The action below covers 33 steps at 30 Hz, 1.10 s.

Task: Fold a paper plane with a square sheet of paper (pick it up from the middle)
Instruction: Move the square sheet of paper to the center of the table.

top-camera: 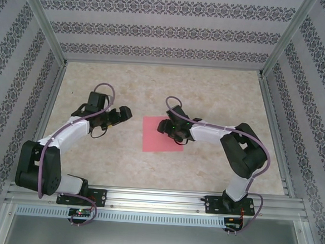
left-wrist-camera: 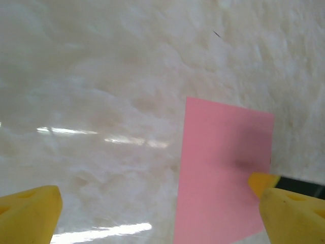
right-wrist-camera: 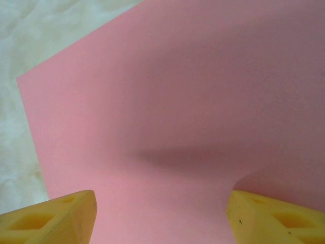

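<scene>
The square sheet of paper point(top-camera: 153, 139) lies pink-red on the table's middle, with no paper plane shape to it. My right gripper point(top-camera: 171, 128) stands over its right part, jaws apart, fingertips down on the sheet point(right-wrist-camera: 167, 86). Between the yellow fingers point(right-wrist-camera: 66, 218) the paper lies flat with a shadow on it, and the right gripper point(right-wrist-camera: 161, 211) is open across it. My left gripper point(top-camera: 121, 114) hovers left of the sheet, wide open and holding nothing. In the left wrist view the sheet point(left-wrist-camera: 218, 168) lies ahead to the right of that gripper point(left-wrist-camera: 160, 211).
The table point(top-camera: 220, 98) is a pale marbled surface. Patterned walls with aluminium posts point(top-camera: 44, 21) close it in on three sides. A metal rail point(top-camera: 157, 200) carrying both arm bases runs along the near edge.
</scene>
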Each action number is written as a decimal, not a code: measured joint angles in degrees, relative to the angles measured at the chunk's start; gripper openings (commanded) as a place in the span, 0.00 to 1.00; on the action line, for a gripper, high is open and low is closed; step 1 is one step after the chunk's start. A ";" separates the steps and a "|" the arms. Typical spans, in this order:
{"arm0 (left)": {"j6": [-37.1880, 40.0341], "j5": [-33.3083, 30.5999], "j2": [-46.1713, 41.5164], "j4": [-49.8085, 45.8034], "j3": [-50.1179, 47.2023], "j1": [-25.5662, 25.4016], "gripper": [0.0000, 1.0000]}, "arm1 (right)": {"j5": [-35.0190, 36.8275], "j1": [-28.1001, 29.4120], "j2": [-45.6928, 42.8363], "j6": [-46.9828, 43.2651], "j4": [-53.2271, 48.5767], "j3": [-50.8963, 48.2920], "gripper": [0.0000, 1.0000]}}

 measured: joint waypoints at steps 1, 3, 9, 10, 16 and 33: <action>0.09 0.26 0.46 0.68 0.13 -1.90 1.00 | 0.22 -0.98 -0.57 -0.66 -1.05 -0.28 0.71; 0.09 0.66 1.38 1.99 0.26 -5.07 1.00 | 0.59 -2.12 -0.70 -2.43 -3.10 0.20 0.72; 0.37 1.01 2.56 3.93 0.26 -8.81 1.00 | 3.17 -1.99 1.88 -6.58 -13.14 7.50 0.73; 0.66 0.63 2.56 3.93 0.26 -8.81 1.00 | 4.15 -1.70 1.86 -6.67 -14.21 8.28 0.74; 3.43 -3.39 -0.68 3.65 0.26 -8.79 1.00 | 8.55 1.77 0.04 -9.07 -19.28 11.85 0.81; 4.28 -8.13 -4.98 6.88 -3.04 -8.68 1.00 | 14.05 2.89 -0.04 -23.82 -27.43 16.15 0.98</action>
